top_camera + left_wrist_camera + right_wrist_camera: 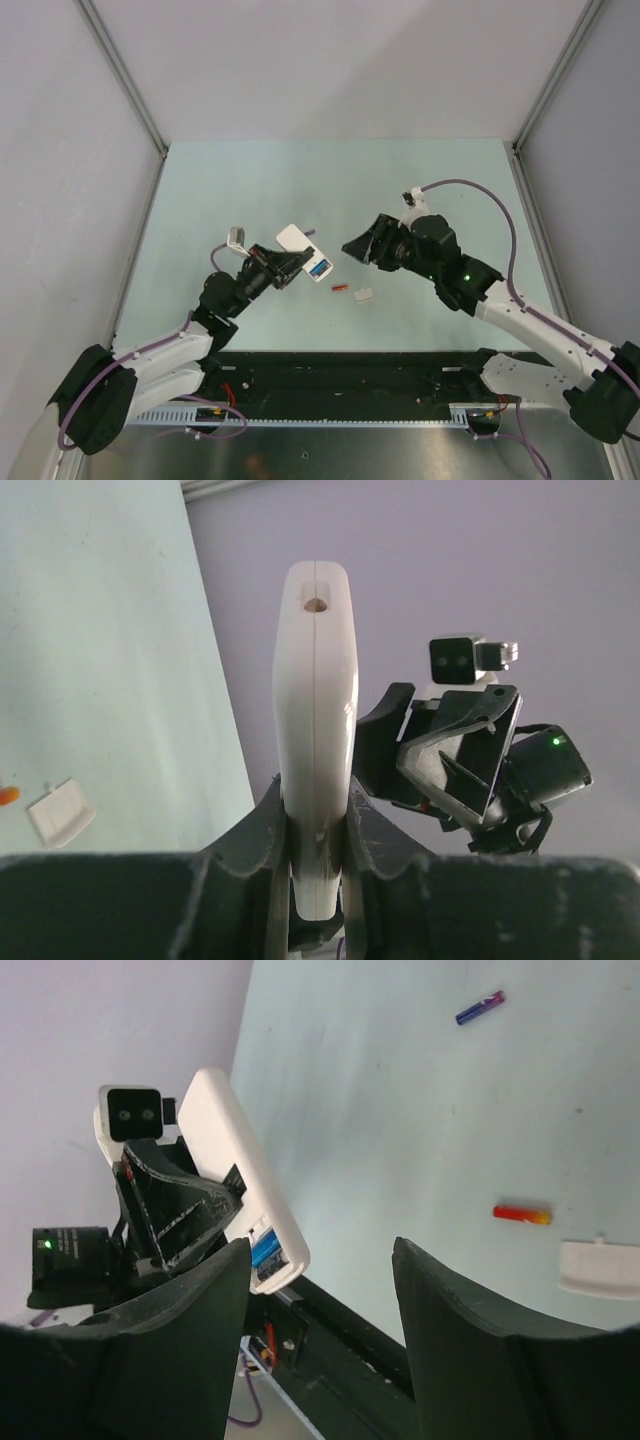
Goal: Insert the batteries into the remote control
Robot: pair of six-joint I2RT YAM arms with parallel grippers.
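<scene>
My left gripper [315,798] is shut on the remote control [315,700], holding it edge-on above the table. In the top view the remote control [298,243] shows its white back with an open compartment, and a blue battery [320,268] sits in it. The right wrist view shows that same blue battery [265,1252] at the lower end of the remote control [232,1165]. My right gripper [320,1280] stands open and empty just to the right of the remote. An orange-red battery [521,1214] and a purple battery [480,1007] lie loose on the table.
A small white cover piece [363,294] lies beside the orange-red battery [339,288] near the table's front edge. The black rail [350,370] runs along the front. Grey walls with metal posts enclose the pale green table [330,180].
</scene>
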